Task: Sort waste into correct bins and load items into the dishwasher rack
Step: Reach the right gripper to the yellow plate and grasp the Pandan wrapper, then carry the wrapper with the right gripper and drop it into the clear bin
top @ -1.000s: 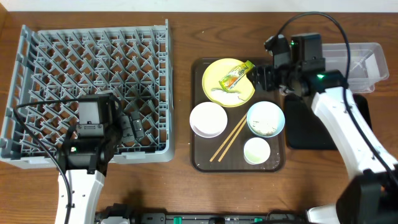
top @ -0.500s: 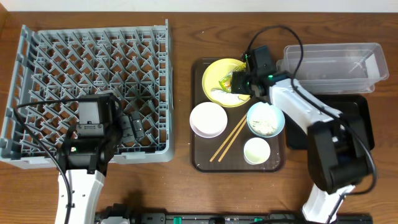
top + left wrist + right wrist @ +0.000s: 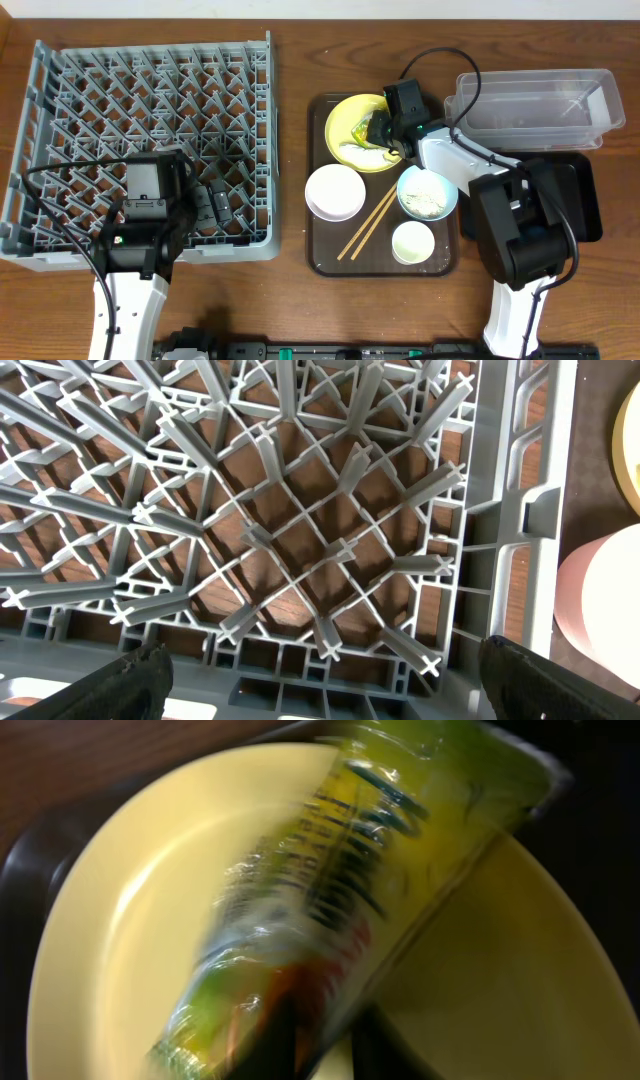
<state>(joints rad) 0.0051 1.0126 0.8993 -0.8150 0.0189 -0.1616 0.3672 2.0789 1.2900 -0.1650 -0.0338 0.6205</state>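
Observation:
In the right wrist view my right gripper [image 3: 325, 1045] is shut on the lower end of the green-and-orange snack wrapper [image 3: 340, 890], just above the yellow plate [image 3: 130, 920]. Overhead, that gripper [image 3: 378, 130] sits over the plate [image 3: 345, 120] and hides most of the wrapper. A white tissue [image 3: 384, 156] lies at the plate's near rim. Whitish food scraps [image 3: 428, 203] fill the light blue bowl [image 3: 447, 190]. My left gripper [image 3: 320, 680] hangs open over the grey dishwasher rack [image 3: 300, 540], nothing between its fingers.
The brown serving tray [image 3: 318, 255] also carries a white bowl [image 3: 335, 192], a small white cup [image 3: 412, 242] and two chopsticks [image 3: 368, 222]. A clear tub [image 3: 535, 100] stands at the back right, a black tray [image 3: 585, 195] in front of it. The rack [image 3: 150, 100] fills the left side.
My right arm swung left from beside the clear tub to the yellow plate, and its jaws closed on the wrapper. The left arm stayed still.

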